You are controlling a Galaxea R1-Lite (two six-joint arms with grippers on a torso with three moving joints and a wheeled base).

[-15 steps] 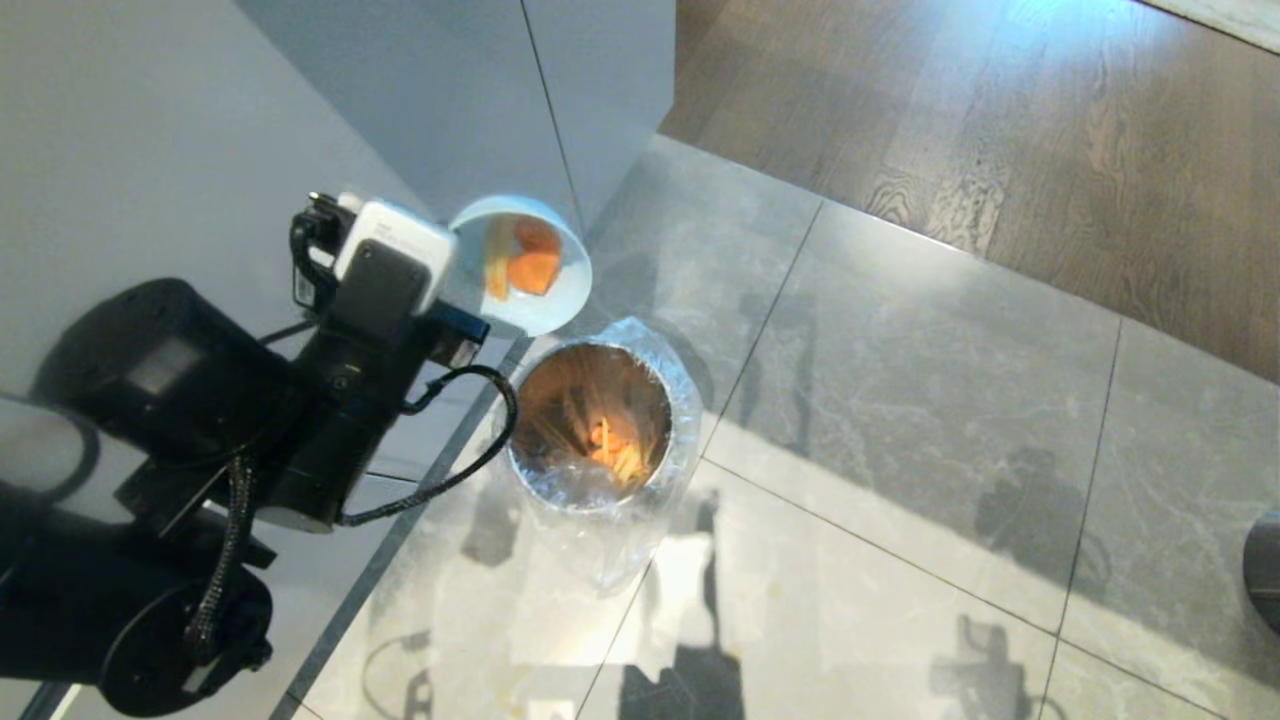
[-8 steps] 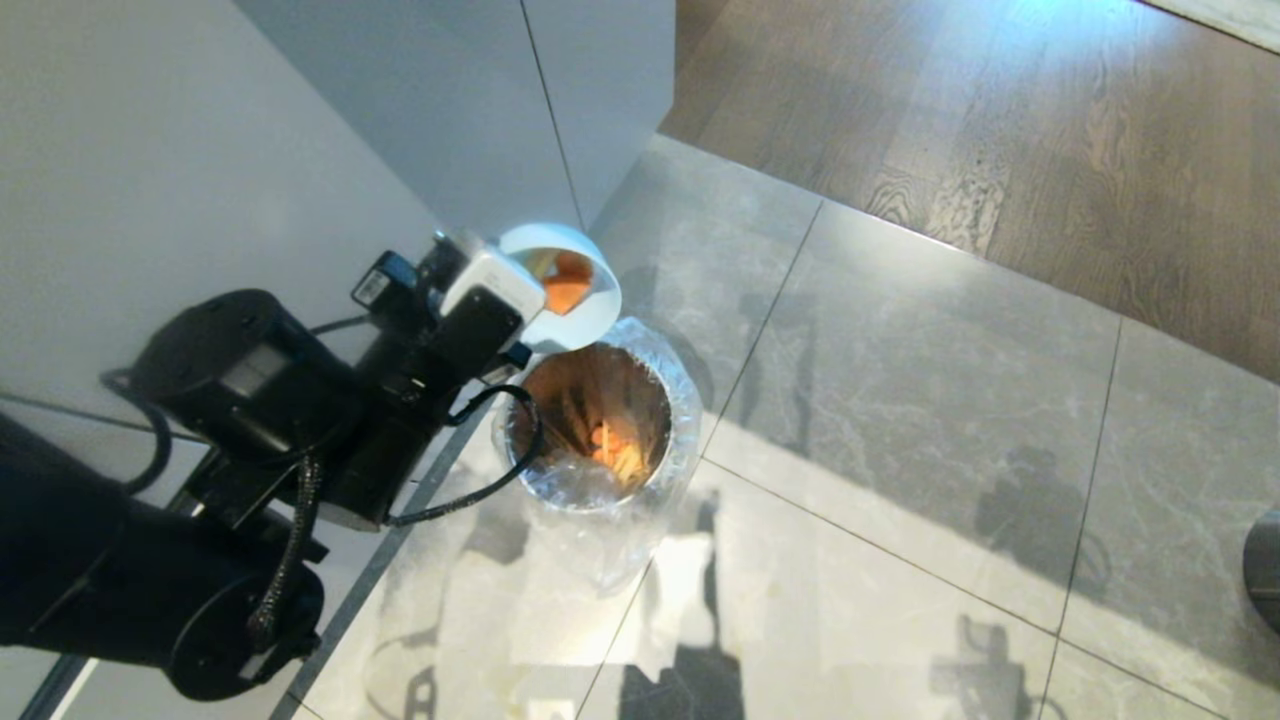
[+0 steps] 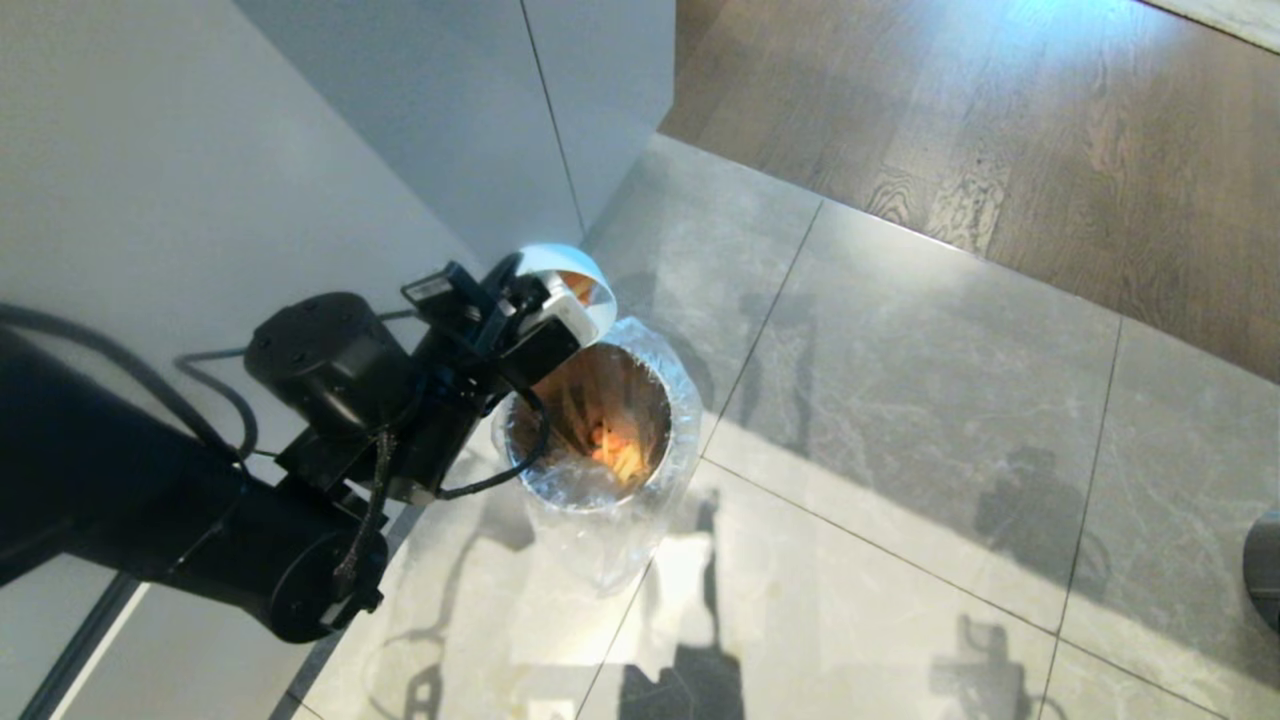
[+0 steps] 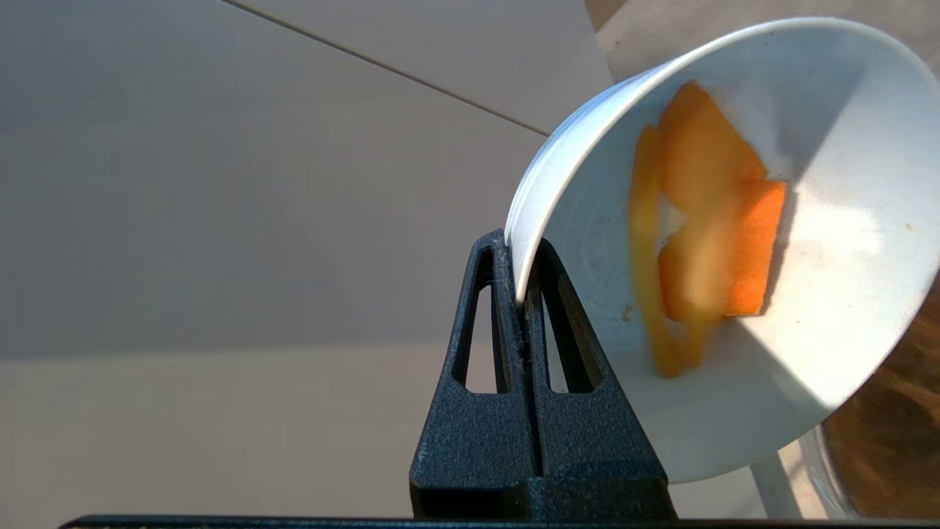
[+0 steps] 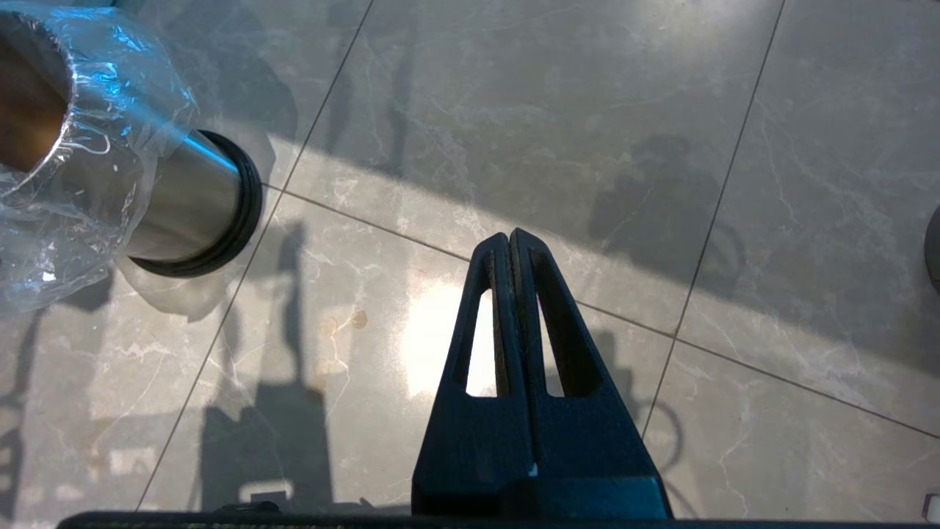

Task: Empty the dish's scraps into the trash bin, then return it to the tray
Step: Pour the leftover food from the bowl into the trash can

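My left gripper (image 4: 520,250) is shut on the rim of the dish (image 4: 844,294), a small white bowl. In the head view the dish (image 3: 560,265) hangs steeply tipped just above the far-left rim of the trash bin (image 3: 688,405). Its mouth faces the bin's coppery inside. The scraps (image 4: 705,242), orange carrot slices and pale yellow strips, are blurred against the tilted inner wall. More orange and yellow pieces (image 3: 615,452) lie at the bin's bottom. My right gripper (image 5: 510,234) hangs shut and empty over the tiles beside the bin (image 5: 191,198). The tray is out of view.
A white cabinet front (image 3: 300,150) stands close behind my left arm and the bin. Grey floor tiles (image 3: 900,400) spread to the right, with wood flooring (image 3: 1000,130) beyond. A dark rounded object (image 3: 1265,565) shows at the right edge.
My left arm has carried the dish down and toward the bin and rolled it from nearly level to steeply tipped. The scraps have slid toward the lower side. The right arm has kept still.
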